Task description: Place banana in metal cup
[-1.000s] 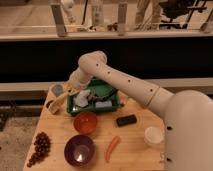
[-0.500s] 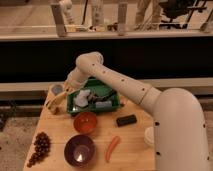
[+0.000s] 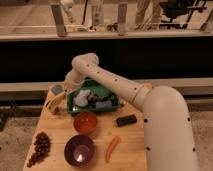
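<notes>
Swinging further toward the left of the frame than it stood a moment ago, the robot's big white arm (image 3: pixel 130 90) now reaches from the lower right across the wooden table (image 3: pixel 127 145) so that its elbow sits above the green tray (image 3: pixel 112 95) and its forearm drops down at the tray's left end. That shift has carried the gripper (image 3: pixel 64 90) away from over the tray and in beside the metal cup (image 3: pixel 57 89), which stands at the table's upper left corner; the tool itself is mostly hidden behind the forearm, its jaws drawn together, and what, if anything, they pinch cannot be made out from here. The banana (image 3: pixel 53 103) shows as a pale yellow curve just below the cup and against the tray's left edge, seemingly lying on the table or hanging low there rather than inside the cup. I judge the task to be at the delivery stage: the fruit has reached the cup's neighbourhood but is not yet in it. Elsewhere sit the orange bowl (image 3: pixel 85 121), the purple bowl (image 3: pixel 79 150), the grapes (image 3: pixel 39 147), the carrot-like piece (image 3: pixel 113 148) and a dark block (image 3: pixel 126 120), all well apart from the action.
</notes>
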Tool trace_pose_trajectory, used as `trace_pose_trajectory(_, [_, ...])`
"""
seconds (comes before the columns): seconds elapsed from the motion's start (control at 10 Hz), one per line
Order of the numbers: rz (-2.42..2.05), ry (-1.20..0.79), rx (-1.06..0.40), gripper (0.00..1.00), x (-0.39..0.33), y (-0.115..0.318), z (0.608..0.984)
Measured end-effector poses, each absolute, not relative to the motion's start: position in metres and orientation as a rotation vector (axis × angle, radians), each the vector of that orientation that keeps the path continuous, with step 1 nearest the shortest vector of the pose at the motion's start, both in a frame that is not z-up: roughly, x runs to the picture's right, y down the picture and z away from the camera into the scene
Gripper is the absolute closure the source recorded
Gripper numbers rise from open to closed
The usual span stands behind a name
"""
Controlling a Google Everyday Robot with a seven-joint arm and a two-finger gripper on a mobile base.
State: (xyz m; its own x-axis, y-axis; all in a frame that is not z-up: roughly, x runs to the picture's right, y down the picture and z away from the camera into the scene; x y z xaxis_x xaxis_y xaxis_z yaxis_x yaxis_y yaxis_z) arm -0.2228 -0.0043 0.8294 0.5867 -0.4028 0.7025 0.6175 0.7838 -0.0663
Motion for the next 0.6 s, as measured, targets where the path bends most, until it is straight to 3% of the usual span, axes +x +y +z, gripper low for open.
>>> trace_pose_trajectory(0.6, [-0.616, -0.672, -0.351, 1.0, -0.238, 0.002, 0.85])
